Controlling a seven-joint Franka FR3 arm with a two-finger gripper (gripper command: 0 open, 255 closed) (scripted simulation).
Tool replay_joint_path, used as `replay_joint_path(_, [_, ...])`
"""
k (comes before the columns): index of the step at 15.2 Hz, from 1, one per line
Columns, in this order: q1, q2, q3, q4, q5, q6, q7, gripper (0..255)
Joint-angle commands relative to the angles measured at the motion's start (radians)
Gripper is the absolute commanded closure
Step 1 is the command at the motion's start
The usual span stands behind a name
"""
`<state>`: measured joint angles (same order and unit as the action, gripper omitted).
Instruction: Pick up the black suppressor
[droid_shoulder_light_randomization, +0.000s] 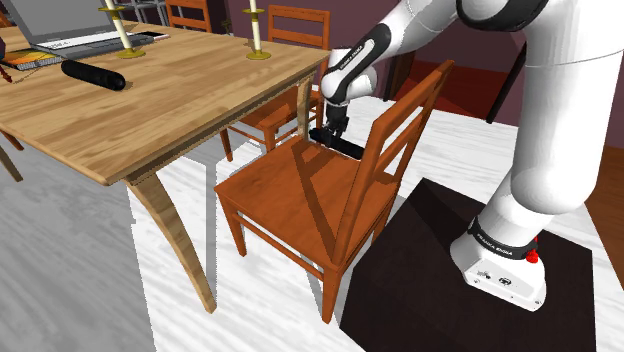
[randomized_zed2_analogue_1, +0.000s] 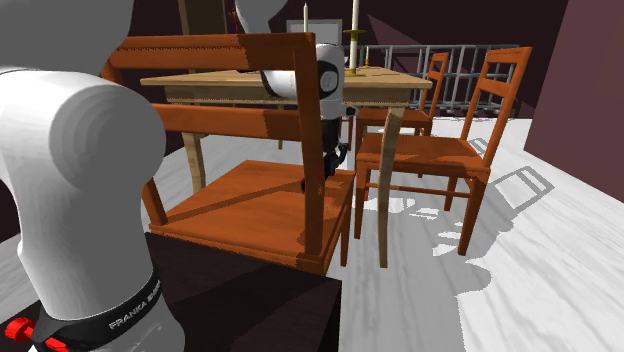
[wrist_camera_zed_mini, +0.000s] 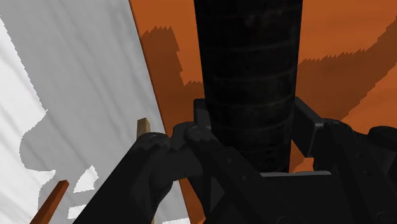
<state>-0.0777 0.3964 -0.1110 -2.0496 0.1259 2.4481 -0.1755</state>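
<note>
Straddling the black suppressor (wrist_camera_zed_mini: 248, 63) at the chair seat's (droid_shoulder_light_randomization: 285, 200) back edge, your gripper (droid_shoulder_light_randomization: 330, 134) clasps it crosswise, its long axis running along that edge.

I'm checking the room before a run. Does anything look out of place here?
Yes: the black suppressor lies on the wooden chair's seat, near the seat's edge, which is an odd spot for it. The gripper is down on it, fingers clasping it. Nothing looks spilled or broken.
</note>
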Motion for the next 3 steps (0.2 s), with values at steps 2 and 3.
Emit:
replay_joint_path(2, [0.002, -0.021, -0.003, 0.003, -0.005, -0.024, 0.004, 255])
replay_joint_path(3, [0.002, -0.021, -0.003, 0.003, -0.005, -0.024, 0.004, 255])
